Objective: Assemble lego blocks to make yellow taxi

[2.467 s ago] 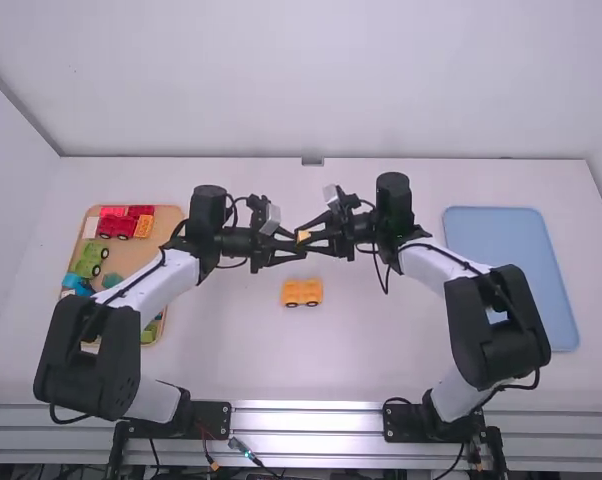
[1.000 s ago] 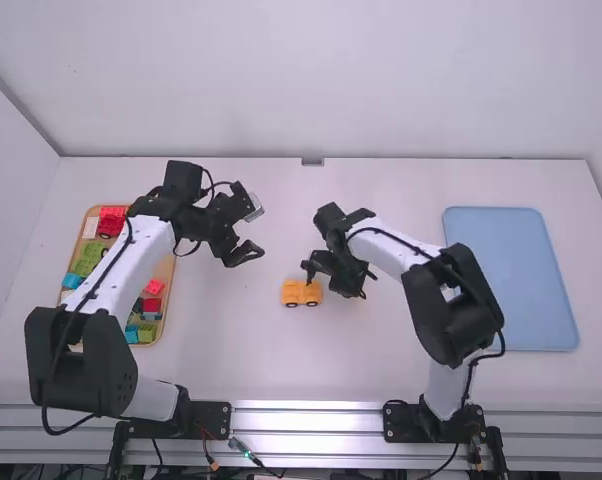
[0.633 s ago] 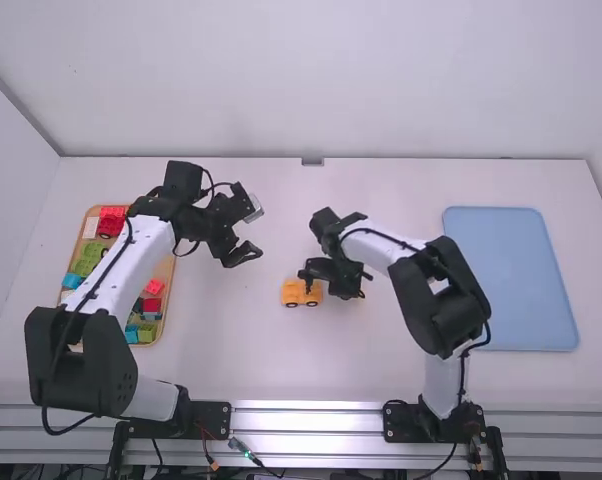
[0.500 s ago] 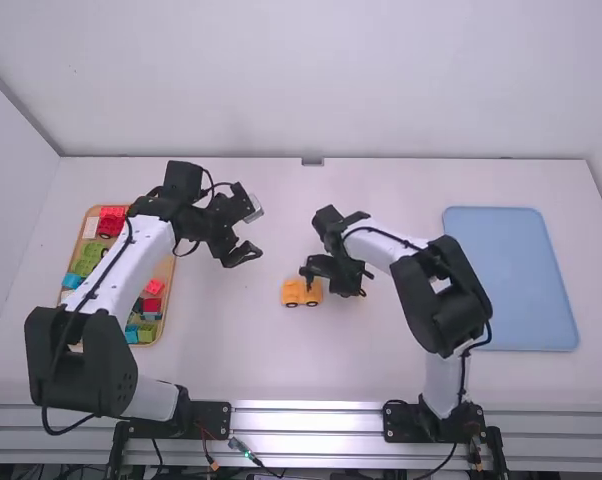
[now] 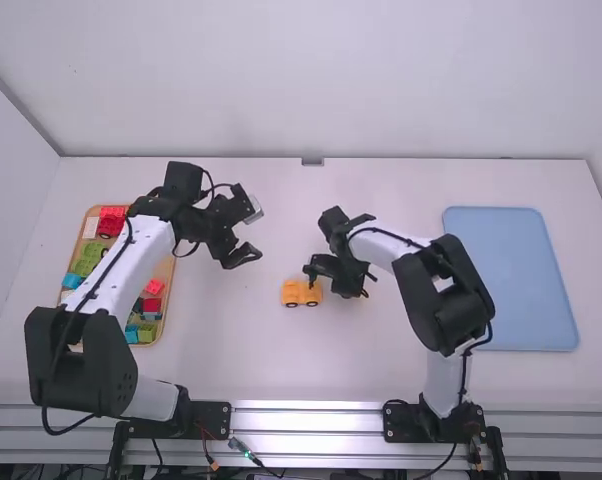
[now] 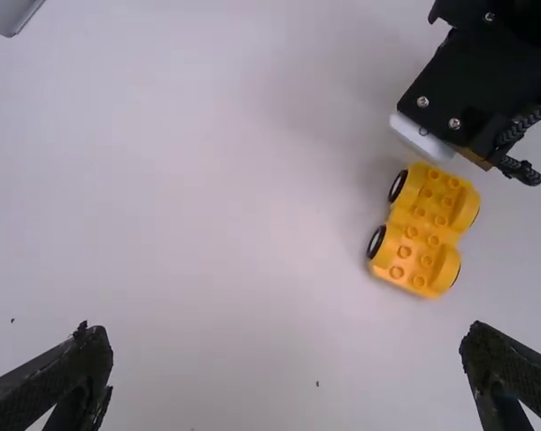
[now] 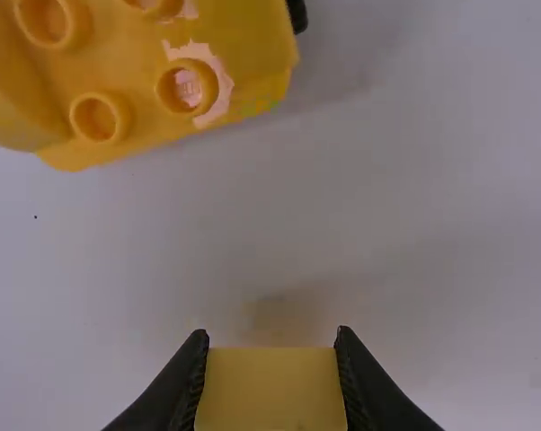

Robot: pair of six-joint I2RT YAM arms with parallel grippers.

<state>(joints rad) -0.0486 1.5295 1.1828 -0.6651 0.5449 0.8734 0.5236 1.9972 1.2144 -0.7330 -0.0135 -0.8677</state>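
The yellow wheeled base (image 5: 301, 292) stands on the table near the middle; its studs face up in the left wrist view (image 6: 420, 235). Just beyond and to the right of it is my right gripper (image 5: 319, 275). In the right wrist view my right gripper (image 7: 270, 386) is shut on a yellow block (image 7: 270, 395), held above the table a short way off the base (image 7: 145, 72). Over the table, left of the base and farther back, my left gripper (image 5: 247, 250) is open, with nothing between its fingers in the left wrist view (image 6: 284, 364).
At the left, partly under the left arm, lies an orange-brown tray (image 5: 167, 268) with red, green and blue blocks. A light blue tray (image 5: 511, 280) rests at the right.
The left arm drew back leftward from the right gripper and opened, leaving the yellow block with the right one. The right gripper came down beside the base, lately shifting slightly right.
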